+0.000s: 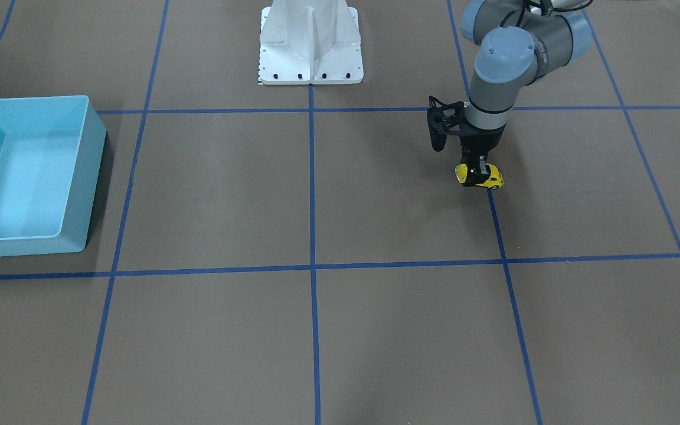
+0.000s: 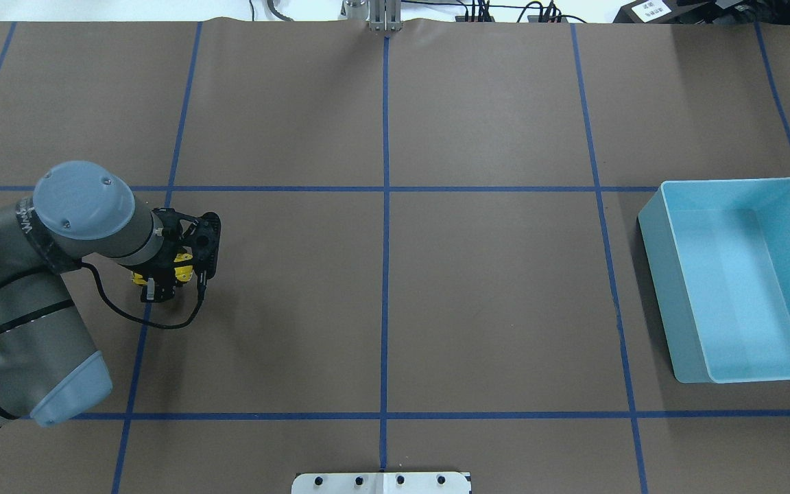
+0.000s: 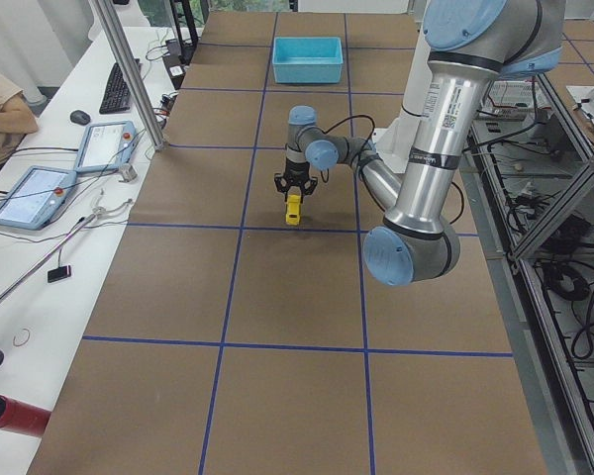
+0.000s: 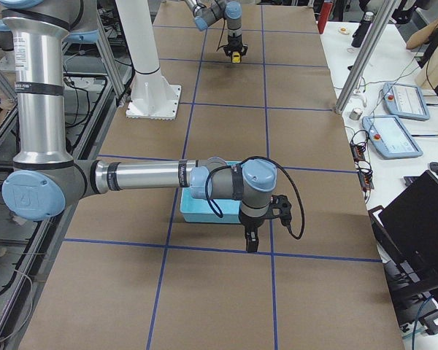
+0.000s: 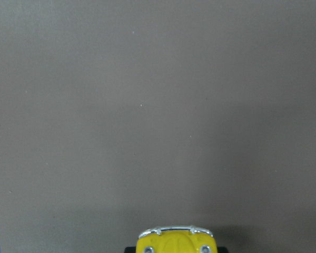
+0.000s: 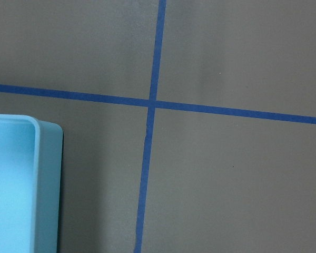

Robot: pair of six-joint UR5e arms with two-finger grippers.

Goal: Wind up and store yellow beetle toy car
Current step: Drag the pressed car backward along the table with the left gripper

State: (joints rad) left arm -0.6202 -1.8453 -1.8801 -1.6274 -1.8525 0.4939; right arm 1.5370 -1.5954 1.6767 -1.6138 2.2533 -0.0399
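The yellow beetle toy car (image 1: 494, 177) is held a little above the brown table surface over a blue tape line, on the robot's left side. My left gripper (image 1: 480, 175) holds it from above, its black fingers pressed against the car's sides. The overhead view shows the car (image 2: 180, 273) partly under the left wrist. In the left wrist view only the car's yellow nose (image 5: 174, 242) shows at the bottom edge. My right gripper (image 4: 251, 244) hangs next to the light blue bin (image 4: 204, 211); I cannot tell whether it is open or shut.
The light blue bin (image 2: 654, 288) is empty and stands at the table's far right end. The robot's white base plate (image 1: 310, 71) is at the table's middle edge. Blue tape lines (image 2: 385, 274) divide the brown surface into squares.
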